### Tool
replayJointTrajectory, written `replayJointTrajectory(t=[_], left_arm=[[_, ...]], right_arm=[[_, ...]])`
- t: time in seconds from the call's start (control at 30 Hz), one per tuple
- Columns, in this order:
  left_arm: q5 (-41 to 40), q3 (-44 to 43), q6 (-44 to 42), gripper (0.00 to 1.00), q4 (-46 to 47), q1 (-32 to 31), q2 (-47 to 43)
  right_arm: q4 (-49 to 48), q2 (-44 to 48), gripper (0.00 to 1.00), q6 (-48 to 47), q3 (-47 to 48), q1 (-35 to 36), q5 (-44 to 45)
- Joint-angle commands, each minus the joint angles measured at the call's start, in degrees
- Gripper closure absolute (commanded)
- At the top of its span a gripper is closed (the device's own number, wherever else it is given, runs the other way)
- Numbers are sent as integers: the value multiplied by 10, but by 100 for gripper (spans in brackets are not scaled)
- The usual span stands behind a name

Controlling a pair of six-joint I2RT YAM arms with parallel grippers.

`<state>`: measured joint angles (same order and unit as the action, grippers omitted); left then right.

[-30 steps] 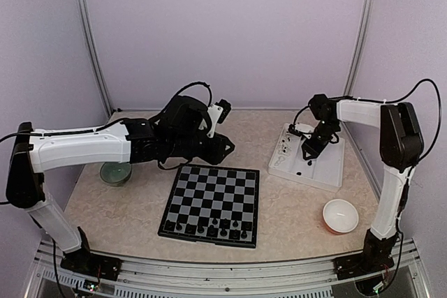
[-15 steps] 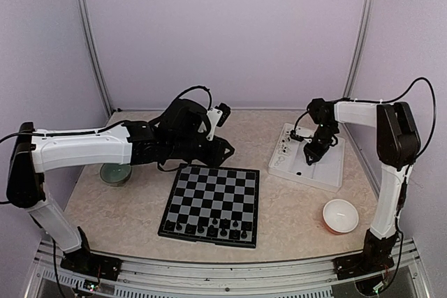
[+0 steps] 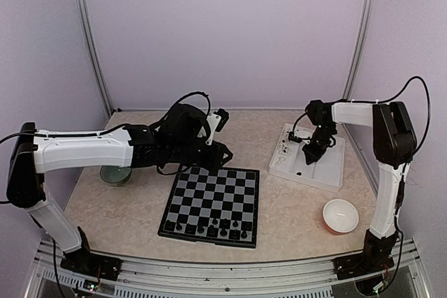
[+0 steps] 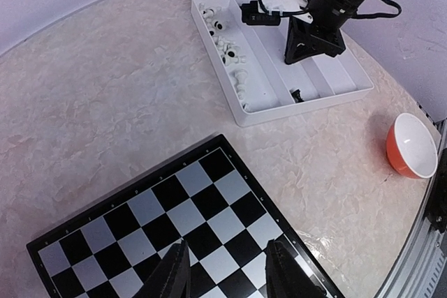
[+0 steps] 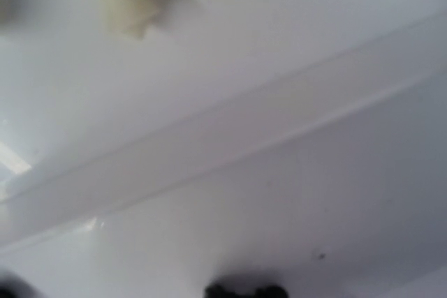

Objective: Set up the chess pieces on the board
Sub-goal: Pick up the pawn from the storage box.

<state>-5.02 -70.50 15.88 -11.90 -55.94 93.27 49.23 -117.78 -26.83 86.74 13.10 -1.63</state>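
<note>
The board (image 3: 213, 200) lies mid-table, with several black chess pieces (image 3: 209, 227) in its two near rows. My left gripper (image 3: 216, 153) hovers over the board's far edge. In the left wrist view it (image 4: 228, 243) is open and empty above the checks (image 4: 188, 207). My right gripper (image 3: 309, 155) points down into the white tray (image 3: 328, 176); it also shows in the left wrist view (image 4: 312, 41). One black piece (image 4: 297, 94) lies in the tray beside it. The right wrist view is blurred: tray floor (image 5: 230, 172) and a divider, white pieces at the top edge and dark shapes (image 5: 244, 289) at the bottom edge.
Several white pieces (image 4: 227, 50) lie in the tray's left compartment. An orange bowl (image 3: 340, 215) stands near right, also seen from the left wrist (image 4: 412, 146). A green bowl (image 3: 115, 172) sits left of the board under the left arm.
The right gripper has shifted slightly lower inside the tray. The left gripper has moved down a little.
</note>
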Motion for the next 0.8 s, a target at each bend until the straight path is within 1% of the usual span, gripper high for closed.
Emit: replayJointTrajectory(t=[0.0,0.2,0.4,0.43,0.53,0.63,0.73,0.77], left_arm=[[5,-2,3,62,17,4,5],[19,-28,3,62,19,9,24],[46,-47,16,62,44,14,50],[66,-49,24,62,52,16,57],[97,-64,60,62,67,28,75],[149,-66,102,61,98,41,91],[194,-55,96,62,156,41,102],[205,-43,84,62,178,40,104]], right_arm=[[-1,-2,96,-6,-24,8,-5],[2,61,98,-4,-32,13,-31],[16,127,98,-9,-38,24,-99],[18,138,98,-11,-39,26,-115],[26,167,98,-23,-39,35,-185],[34,196,98,-33,-35,49,-267],[46,208,97,-35,-19,63,-367],[51,209,97,-35,-11,66,-415]])
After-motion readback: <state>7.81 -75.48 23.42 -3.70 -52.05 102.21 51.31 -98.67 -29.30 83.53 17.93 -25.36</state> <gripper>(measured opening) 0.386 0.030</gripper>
